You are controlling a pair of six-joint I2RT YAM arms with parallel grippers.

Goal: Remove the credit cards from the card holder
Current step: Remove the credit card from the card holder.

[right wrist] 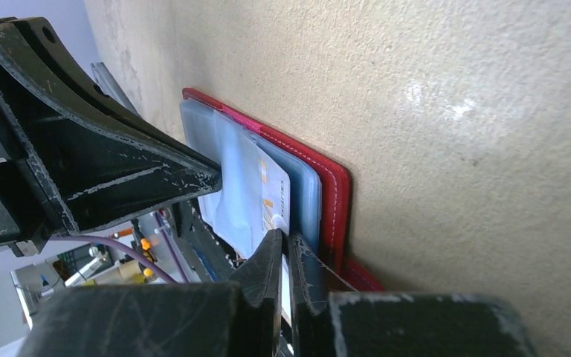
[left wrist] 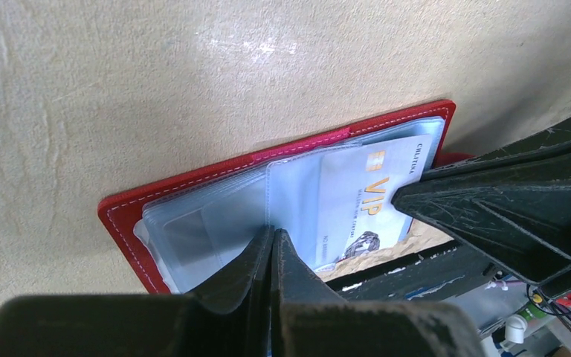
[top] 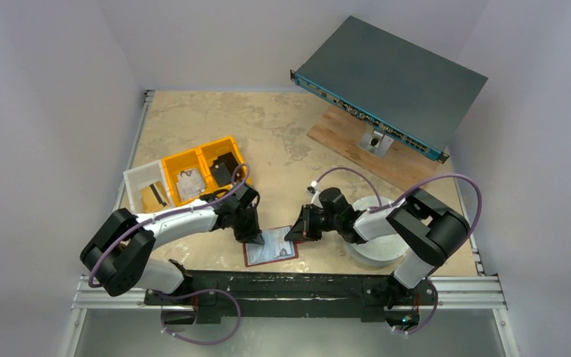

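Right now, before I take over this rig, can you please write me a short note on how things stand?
Left gripper: shut, tips on the clear sleeves of the card holder, which lies open at the near edge of the table.
Right gripper: shut on the edge of the VIP card, partly in its sleeve.
Done: one yellow card lies in the white bin.
To do: pull the VIP card out, then check the other sleeves.

The card holder (left wrist: 123, 223) is seen to be of matt red leather-like material with pale stitching. Its sleeves (left wrist: 223, 223) are of clear glossy plastic, and the card (left wrist: 364, 201) of smooth plastic. The table (left wrist: 156, 74) is slightly glossy and faintly rough. A bare wooden board (top: 342, 137) and a matt metal case (top: 394, 74) are noted.
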